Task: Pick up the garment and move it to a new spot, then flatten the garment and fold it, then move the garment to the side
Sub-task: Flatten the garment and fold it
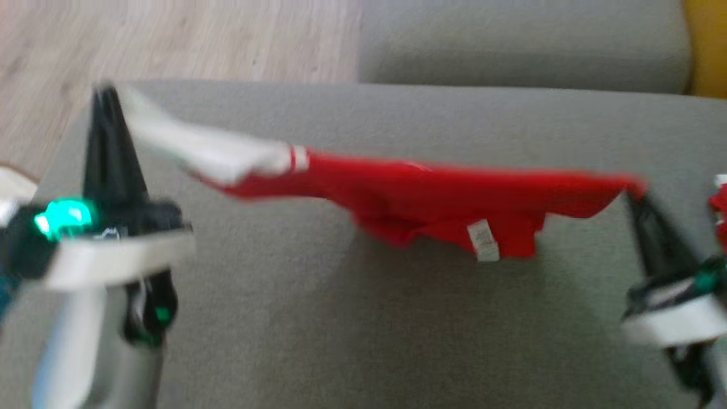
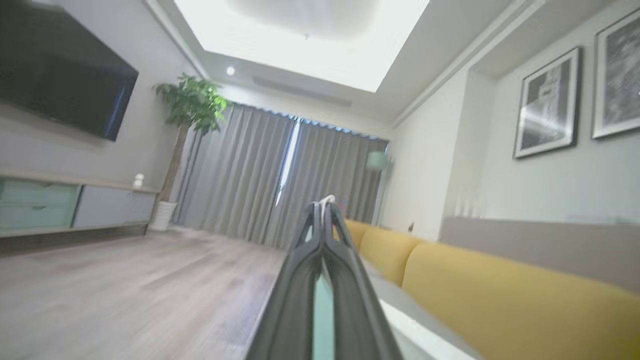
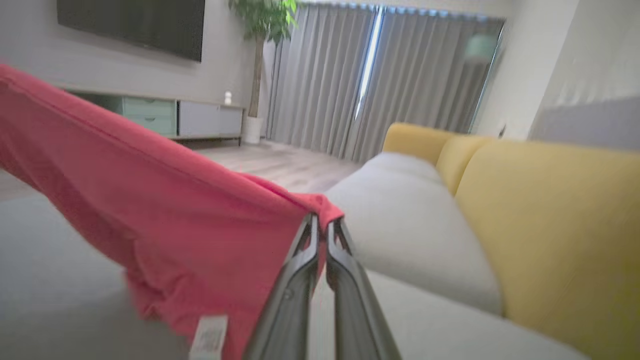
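Head view, blurred, showed the red garment (image 1: 431, 199) strung across the middle of the frame between my two grippers, lifted above the grey sofa seat (image 1: 341, 318), with its shadow on the cushion below. My left gripper (image 1: 107, 96) stood at the upper left of that frame, fingers pressed together and pinching the garment's white sleeve (image 1: 210, 150) at its far end. My right gripper (image 1: 635, 190) sat at the right of the frame, fingers likewise closed, nipping the red corner of the cloth. The middle of the garment sagged lower than both held ends, and a white care label (image 1: 483, 240) hung from that drooping fold. Wood floor (image 1: 170, 40) filled the upper left corner beyond the seat, and a red and white scrap (image 1: 720, 207) at the right edge was too blurred for me to identify. In the left wrist view my two dark fingers met at the tips in the centre of the frame, with a sliver of white cloth poking out above them. In the right wrist view the red fabric spread from the upper left down to my closed fingertips at centre, the label dangling at the bottom edge, while the yellow backrest (image 3: 550, 215) ran along the right and grey curtains (image 3: 350, 75) hung at the top.
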`<state>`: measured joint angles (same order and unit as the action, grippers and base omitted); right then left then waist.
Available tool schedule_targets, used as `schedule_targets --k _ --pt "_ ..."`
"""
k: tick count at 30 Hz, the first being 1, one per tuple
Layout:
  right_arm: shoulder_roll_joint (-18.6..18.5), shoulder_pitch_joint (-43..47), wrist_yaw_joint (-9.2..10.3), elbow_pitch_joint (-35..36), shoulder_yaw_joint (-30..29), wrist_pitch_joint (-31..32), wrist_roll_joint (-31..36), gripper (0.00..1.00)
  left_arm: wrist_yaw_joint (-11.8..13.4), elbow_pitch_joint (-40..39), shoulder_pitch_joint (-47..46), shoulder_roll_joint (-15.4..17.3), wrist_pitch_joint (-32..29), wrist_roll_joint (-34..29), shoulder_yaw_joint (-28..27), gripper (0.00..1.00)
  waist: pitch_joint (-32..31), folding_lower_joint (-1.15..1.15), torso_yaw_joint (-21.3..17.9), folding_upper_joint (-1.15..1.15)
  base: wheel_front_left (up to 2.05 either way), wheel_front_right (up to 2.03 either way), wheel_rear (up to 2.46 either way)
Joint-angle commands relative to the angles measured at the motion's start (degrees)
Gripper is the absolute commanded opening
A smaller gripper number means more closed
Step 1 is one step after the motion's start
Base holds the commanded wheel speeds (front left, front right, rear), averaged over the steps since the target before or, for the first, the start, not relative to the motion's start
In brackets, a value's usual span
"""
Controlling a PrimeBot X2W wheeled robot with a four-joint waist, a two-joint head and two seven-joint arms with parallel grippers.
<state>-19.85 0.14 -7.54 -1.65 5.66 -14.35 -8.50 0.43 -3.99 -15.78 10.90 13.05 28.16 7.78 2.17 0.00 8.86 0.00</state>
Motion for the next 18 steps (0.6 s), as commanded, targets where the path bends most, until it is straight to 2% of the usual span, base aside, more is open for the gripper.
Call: schedule_targets --k 1,5,9,15,18 --pt "-2.77 -4.54 0.05 3.99 -0.33 0.22 0.08 0.00 -0.73 -2.53 -6.04 1.42 -0.81 1.22 -2.80 0.00 -2.48 0.00 -1.85 0.00 0.00 0.00 0.00" --pt "-6.53 -11.37 0.05 9.10 -2.37 3.45 -0.50 0.00 -1.74 -3.01 -15.47 1.25 -3.14 3.90 -3.23 0.00 -3.79 0.00 -3.35 0.00 0.00 0.00 0.00" --pt "-9.93 -18.66 0.05 10.59 -2.22 6.58 -1.36 0.00 -2.29 -0.96 -24.78 1.14 -5.03 4.45 -2.46 0.00 -3.99 0.00 -4.37 0.00 0.00 0.00 0.00" --pt "-13.18 -29.48 0.05 4.53 2.53 9.42 -4.48 0.00 -2.19 8.31 -35.42 0.28 -7.84 5.39 -1.52 0.00 -1.93 0.00 -5.72 0.00 0.00 0.00 0.00" --pt "-13.94 -35.78 0.05 0.10 5.59 9.62 -6.46 0.00 -2.20 14.07 -40.45 0.47 -9.32 5.42 -1.17 0.00 1.68 0.00 -6.44 0.00 0.00 0.00 0.00"
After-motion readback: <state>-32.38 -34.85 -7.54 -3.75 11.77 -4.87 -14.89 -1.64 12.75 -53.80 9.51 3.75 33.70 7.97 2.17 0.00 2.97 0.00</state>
